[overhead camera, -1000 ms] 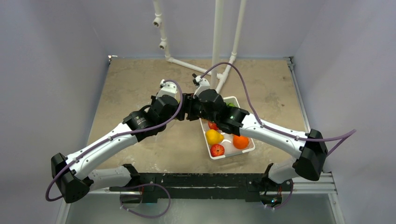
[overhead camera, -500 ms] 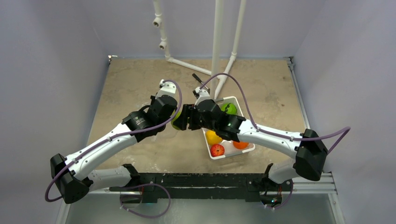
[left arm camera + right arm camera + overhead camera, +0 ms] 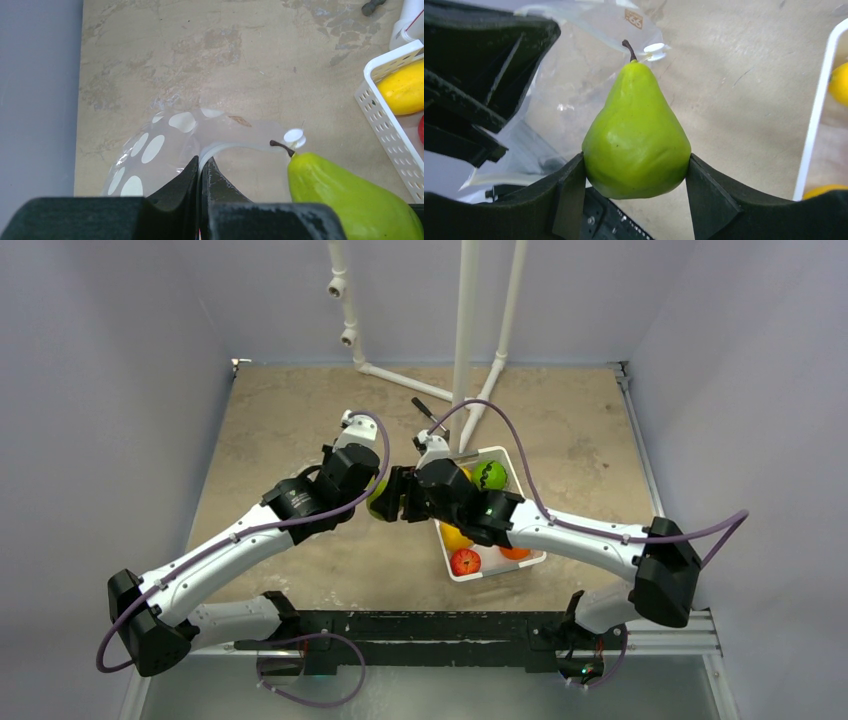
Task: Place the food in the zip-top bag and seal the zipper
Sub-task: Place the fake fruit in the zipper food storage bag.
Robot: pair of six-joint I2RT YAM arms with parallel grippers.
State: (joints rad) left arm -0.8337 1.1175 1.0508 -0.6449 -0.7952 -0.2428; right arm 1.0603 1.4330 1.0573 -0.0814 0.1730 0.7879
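A green pear [image 3: 636, 135] is clamped at its wide bottom between the fingers of my right gripper [image 3: 636, 170], stem pointing at the zip-top bag [image 3: 569, 80]. In the top view the pear [image 3: 378, 498] hangs just left of the white tray [image 3: 530, 560]. My left gripper [image 3: 201, 167] is shut on the bag's mouth edge, pinching the pale zipper [image 3: 235, 146], which curves off toward a white slider [image 3: 294, 136]. The clear bag [image 3: 150, 150], printed with white ovals, sags to the table. The pear [image 3: 345, 195] is just right of the bag's mouth.
The tray holds a green fruit [image 3: 489, 475], a red apple [image 3: 465, 562], a yellow fruit [image 3: 455, 536] and an orange [image 3: 515, 552]. White pipes [image 3: 465, 330] stand at the back, with a small black piece [image 3: 425, 410] on the table by their foot.
My right arm has come down a little, holding the pear by the bag's mouth, and more of the green fruit in the tray has come into view. The left gripper has kept its hold.
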